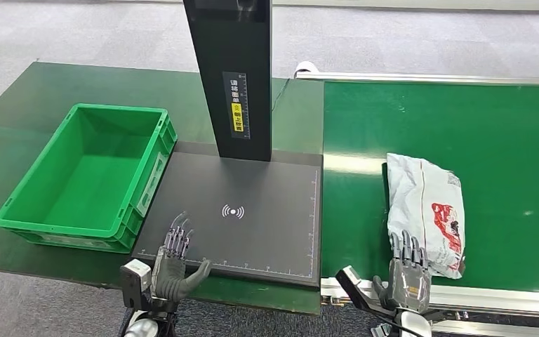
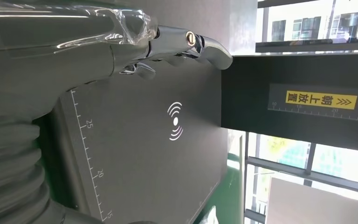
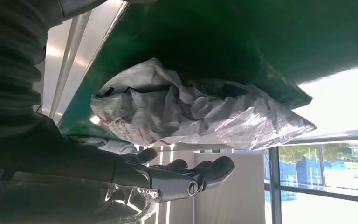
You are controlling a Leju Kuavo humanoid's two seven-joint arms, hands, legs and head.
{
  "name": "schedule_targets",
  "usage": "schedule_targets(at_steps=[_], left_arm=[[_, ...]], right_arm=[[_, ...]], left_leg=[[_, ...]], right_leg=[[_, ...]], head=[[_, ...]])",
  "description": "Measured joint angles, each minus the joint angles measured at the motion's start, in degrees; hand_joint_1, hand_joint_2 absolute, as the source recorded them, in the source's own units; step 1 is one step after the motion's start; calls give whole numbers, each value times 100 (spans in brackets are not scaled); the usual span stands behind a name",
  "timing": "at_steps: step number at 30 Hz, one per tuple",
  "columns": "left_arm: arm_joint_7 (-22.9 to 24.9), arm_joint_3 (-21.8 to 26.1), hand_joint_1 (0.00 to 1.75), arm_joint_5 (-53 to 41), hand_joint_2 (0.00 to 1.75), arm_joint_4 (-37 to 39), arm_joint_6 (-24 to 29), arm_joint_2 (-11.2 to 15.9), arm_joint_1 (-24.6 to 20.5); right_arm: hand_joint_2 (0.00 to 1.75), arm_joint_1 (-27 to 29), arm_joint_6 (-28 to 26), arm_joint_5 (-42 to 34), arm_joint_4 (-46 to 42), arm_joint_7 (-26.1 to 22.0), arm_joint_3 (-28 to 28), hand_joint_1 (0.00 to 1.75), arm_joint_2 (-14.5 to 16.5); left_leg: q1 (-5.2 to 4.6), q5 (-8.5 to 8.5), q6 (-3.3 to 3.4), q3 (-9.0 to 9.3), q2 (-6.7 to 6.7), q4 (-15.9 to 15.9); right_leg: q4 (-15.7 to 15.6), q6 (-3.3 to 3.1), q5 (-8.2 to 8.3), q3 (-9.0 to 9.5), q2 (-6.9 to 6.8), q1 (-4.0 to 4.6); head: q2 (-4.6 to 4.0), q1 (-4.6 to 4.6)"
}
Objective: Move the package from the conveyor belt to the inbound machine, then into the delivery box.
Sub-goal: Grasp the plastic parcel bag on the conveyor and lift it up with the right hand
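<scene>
Package (image 1: 424,210), a crumpled white-grey bag with red print, lies on the green conveyor belt (image 1: 505,140), near its front edge. Right hand (image 1: 408,275) hovers at the package's near end, fingers (image 3: 214,169) spread wide, holding nothing; contact cannot be confirmed. Left hand (image 1: 174,260) sits over the black inbound machine (image 1: 253,217), fingers spread, empty. Green delivery box (image 1: 88,175) stands on the counter (image 1: 14,105) beside the machine.

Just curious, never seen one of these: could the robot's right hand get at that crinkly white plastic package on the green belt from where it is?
Probably yes. The right hand, fingers apart and holding nothing, is right at the near end of the crinkly white plastic package on the green conveyor belt, with nothing between them.
</scene>
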Motion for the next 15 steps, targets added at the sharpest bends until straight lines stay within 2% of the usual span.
schedule_targets(at_steps=[4, 9, 15], left_arm=[[0, 14, 0, -9, 175, 0, -13, -13, 17], [0, 52, 0, -44, 175, 0, -26, -33, 57], [0, 106, 0, -63, 175, 0, -44, -45, 96]], right_arm=[[175, 17, 0, 0, 1, -11, -22, 0, -63], [175, 41, 0, 0, -22, 262, 10, 0, -145], [175, 269, -2, 0, -294, 339, 17, 0, -232]], left_leg=[[0, 0, 0, 0, 0, 0], [0, 0, 0, 1, -1, 0], [0, -1, 0, -1, -1, 0]], right_leg=[[0, 0, 0, 0, 0, 0], [0, 0, 0, 1, 0, 0], [0, 0, 0, 0, -1, 0]], head=[[0, 0], [0, 0], [0, 0]])
